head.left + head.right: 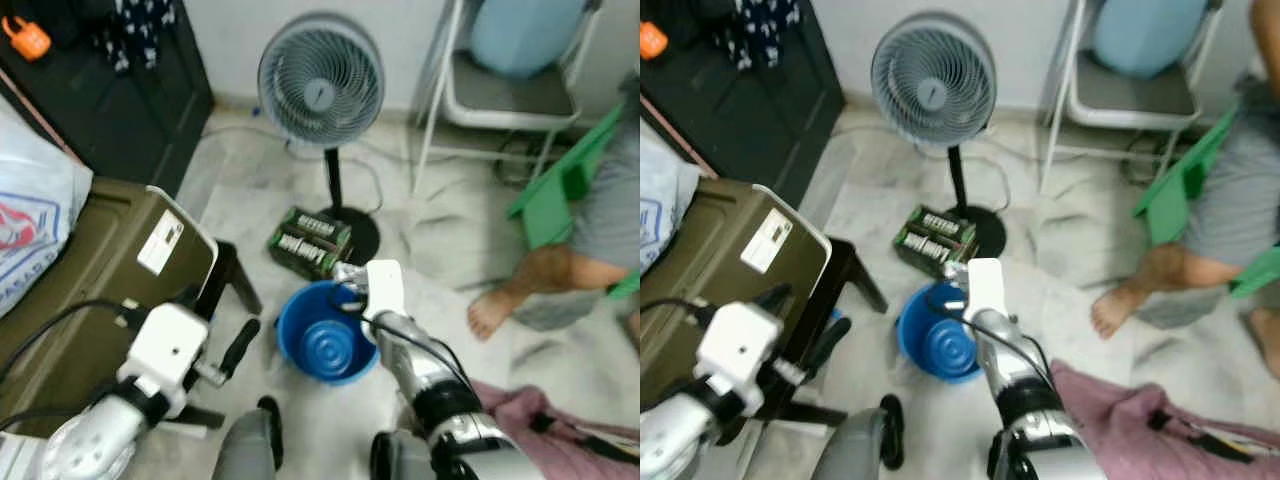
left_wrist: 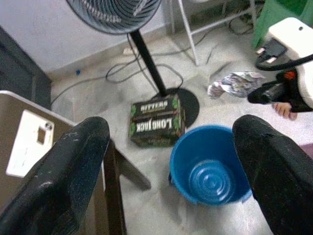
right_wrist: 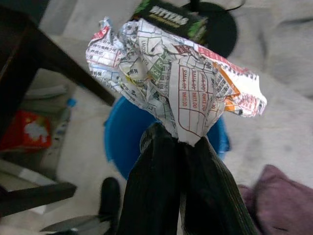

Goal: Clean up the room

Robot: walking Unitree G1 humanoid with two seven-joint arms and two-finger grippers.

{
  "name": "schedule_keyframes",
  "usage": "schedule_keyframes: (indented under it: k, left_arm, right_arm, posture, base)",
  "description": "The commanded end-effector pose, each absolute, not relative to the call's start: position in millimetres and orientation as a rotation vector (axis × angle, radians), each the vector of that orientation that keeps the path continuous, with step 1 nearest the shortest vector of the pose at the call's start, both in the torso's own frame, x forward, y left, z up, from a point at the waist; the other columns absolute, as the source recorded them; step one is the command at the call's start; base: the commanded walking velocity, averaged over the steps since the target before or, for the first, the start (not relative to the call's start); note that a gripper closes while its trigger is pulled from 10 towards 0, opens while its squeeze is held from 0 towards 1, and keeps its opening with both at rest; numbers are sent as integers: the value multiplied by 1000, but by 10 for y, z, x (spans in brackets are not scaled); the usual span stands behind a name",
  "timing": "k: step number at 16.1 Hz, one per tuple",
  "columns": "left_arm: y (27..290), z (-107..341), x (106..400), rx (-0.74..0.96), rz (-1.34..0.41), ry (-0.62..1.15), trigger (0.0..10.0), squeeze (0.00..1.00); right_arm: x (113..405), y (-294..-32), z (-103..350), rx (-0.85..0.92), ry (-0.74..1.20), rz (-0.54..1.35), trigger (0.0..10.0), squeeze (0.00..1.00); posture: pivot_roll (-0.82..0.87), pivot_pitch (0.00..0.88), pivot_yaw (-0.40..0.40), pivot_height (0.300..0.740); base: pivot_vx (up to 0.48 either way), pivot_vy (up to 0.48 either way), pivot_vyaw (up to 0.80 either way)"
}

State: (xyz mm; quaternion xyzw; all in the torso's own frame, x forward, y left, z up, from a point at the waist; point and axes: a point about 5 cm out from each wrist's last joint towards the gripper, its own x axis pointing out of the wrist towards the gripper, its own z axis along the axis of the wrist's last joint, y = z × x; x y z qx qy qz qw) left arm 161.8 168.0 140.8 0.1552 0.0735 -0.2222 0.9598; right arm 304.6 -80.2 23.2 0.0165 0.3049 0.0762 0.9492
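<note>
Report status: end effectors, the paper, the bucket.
Right end effector shut on crumpled paper, above blue bucket. Left end effector open, idle. Bucket mouth unobstructed.

The left gripper's [image 2: 171,171] 2 black fingers [image 2: 73,171] stand apart, framing a blue bucket [image 2: 208,166] beside a green carton [image 2: 156,120] (fan stand [image 2: 146,56] behind); crumpled paper [image 2: 234,84] hangs above.

Silver arms, white wrist housings, black cables, black-fingered left pincer [image 2: 171,181].

1 blue bucket [image 1: 326,345], 1 crumpled paper wad [image 3: 171,93], 1 fan [image 1: 321,80], 1 green-black carton [image 1: 311,240], 1 folding chair [image 1: 505,95], 1 person [image 1: 590,230].
</note>
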Motion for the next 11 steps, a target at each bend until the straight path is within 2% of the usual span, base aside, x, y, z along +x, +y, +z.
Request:
schedule_keyframes:
  k: [1,7,11]
  left_arm:
    - [1733,1455,1539,338,-456,178,10000,0]
    - [1832,1529,1369,359,-452,241,10000,0]
    - [1829,1531,1307,356,-453,263,10000,0]
  right_arm:
    - [2996,-723,136,79,669,159,10000,0]
    - [2992,-543,81,89,691,198,10000,0]
    - [3085,-722,114,93,651,114,10000,0]
  posture:
    - [219,313,87,740]
    - [268,340,107,740]
    - [272,342,100,740]
  base:
    - [0,0,0]
    - [0,0,0]
    - [0,0,0]
